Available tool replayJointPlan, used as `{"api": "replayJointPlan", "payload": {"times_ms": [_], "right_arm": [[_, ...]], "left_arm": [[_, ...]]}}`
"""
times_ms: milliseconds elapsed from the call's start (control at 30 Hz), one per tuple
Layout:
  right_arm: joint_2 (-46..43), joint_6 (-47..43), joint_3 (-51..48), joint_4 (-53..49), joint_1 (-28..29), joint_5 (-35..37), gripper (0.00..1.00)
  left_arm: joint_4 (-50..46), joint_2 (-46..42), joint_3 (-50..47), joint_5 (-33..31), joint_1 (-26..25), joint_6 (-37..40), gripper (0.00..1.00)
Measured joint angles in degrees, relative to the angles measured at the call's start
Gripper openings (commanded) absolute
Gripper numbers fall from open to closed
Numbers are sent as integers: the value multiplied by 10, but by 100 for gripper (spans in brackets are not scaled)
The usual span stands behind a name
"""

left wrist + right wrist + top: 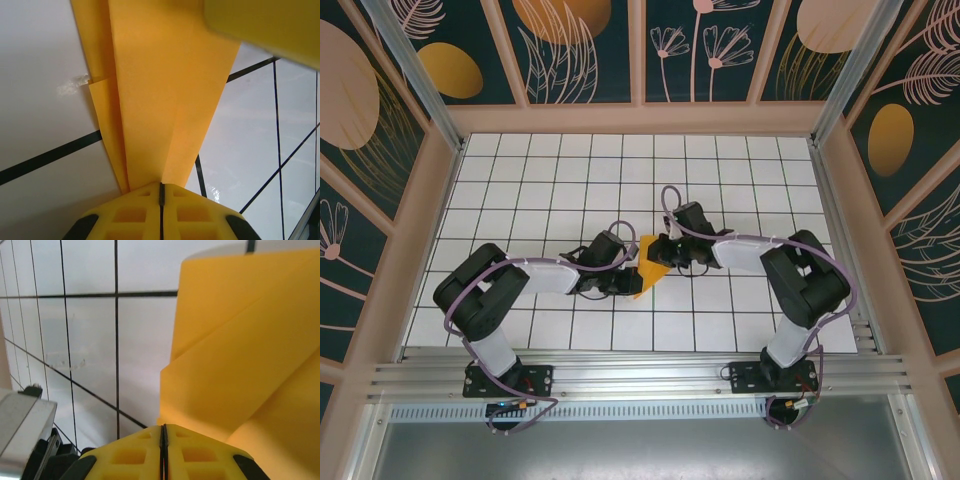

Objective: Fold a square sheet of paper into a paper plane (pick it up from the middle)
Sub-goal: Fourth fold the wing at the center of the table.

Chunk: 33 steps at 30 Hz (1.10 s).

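Left gripper: the jaws are together and clamped on the near end of the sheet of paper, which fans out ahead of the fingertips, part-folded into layered flaps with a lengthwise crease. Treat the sheet as very light, thin and limp. It will sag, twist or tear if you pull the two ends apart, and any pinch leaves a permanent crease. Grip on the folded, multi-layer edges, where it is stiffest, and keep the pull gentle. The sheet lies on the table, spanning directly between the two grippers. Right gripper: the jaws are together, and the paper meets the fingertips and lies ahead and to their right, but judge this gripper to be over the paper, not clamping it. Obstructions: the grippers work just beside each other, and a grey housing sits close on the right gripper's left, so expect a collision risk. The wall panels lie well apart from both grippers.
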Motion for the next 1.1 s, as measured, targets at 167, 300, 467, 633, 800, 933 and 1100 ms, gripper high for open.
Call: {"api": "replayJointPlan", "payload": {"times_ms": [167,300,467,633,800,933,1100], "right_arm": [[17,12,0,3,19,-4,10],[42,19,0,2,22,-4,10],[48,20,0,3,21,-3,9],[53,14,0,7,13,-12,9],[57,1,0,14,-1,-22,9],[63,-7,0,20,-9,-39,9],[68,-10,2,23,-14,-48,9]], "left_arm": [[0,-1,0,-3,-1,-3,8],[0,-2,0,-5,-1,-7,9],[-4,-3,3,-9,-3,-9,14],[-19,-17,14,-10,-2,-15,21],[0,-26,23,0,10,-22,20],[22,-17,26,18,21,-32,19],[37,23,32,37,23,-35,19]]}}
